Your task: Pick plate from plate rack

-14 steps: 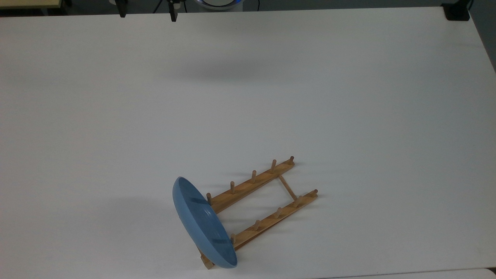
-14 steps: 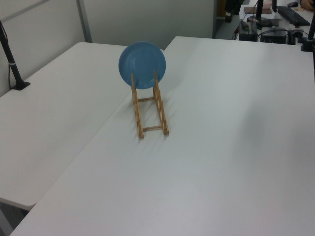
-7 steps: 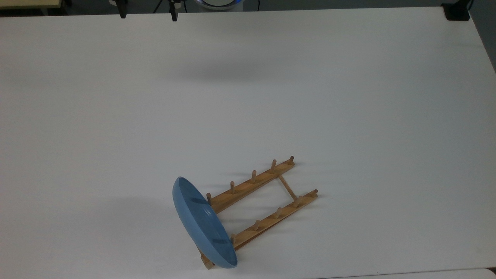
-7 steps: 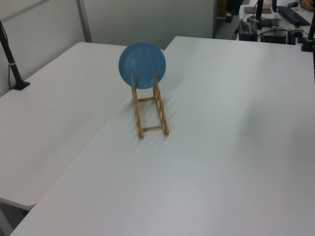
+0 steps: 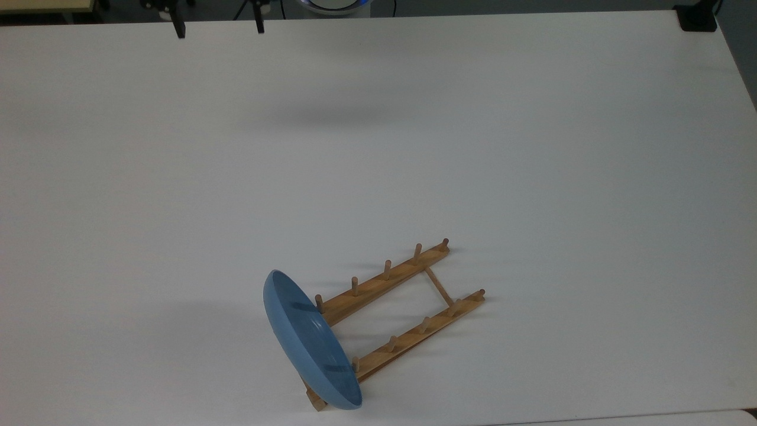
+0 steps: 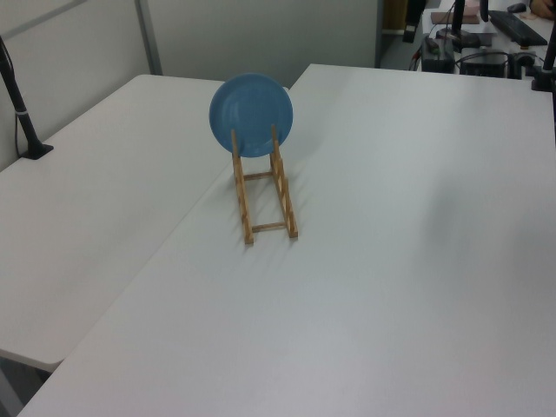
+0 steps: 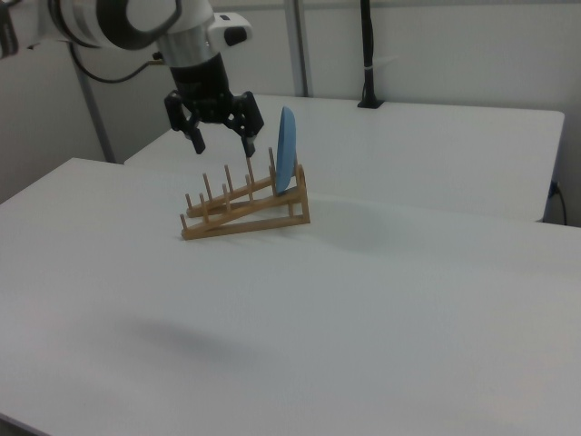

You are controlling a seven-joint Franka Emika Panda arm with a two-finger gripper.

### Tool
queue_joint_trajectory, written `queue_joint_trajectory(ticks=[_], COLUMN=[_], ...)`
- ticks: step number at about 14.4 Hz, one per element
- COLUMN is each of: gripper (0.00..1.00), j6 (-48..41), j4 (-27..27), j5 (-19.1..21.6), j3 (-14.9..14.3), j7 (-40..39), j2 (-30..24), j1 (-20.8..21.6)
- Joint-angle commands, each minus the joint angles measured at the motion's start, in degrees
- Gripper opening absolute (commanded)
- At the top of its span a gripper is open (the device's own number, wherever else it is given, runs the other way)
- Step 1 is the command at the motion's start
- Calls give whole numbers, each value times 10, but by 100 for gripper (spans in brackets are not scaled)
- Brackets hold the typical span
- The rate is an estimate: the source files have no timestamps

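Hovering gripper [image 7: 223, 143], fingers spread wide, holding nothing | plate [image 5: 310, 348] stands on edge in the end slot of the plate rack [image 5: 393, 305], well apart from the fingers | likely stiff, light, smooth; pinch its upper rim.

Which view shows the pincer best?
The right view: the whole pincer hangs open in the air, with its wrist and arm visible. The top view catches just two dark fingertips at its upper edge. The left view adds nothing clear.
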Motion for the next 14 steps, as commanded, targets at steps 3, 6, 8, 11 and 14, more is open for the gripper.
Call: queue_joint_trajectory(ticks=[3,6,8,11,14], gripper=[100,100,100,100,99], j6=[223,349,395,445,504], j4=[6,6,13,19,38], j5=[-3,-39,-99,-171,-222], j3=[-3,-1,-1,-1,-2], j7=[79,246,369,483,549], j2=[64,103,134,169,208], j1=[7,37,53,63,78])
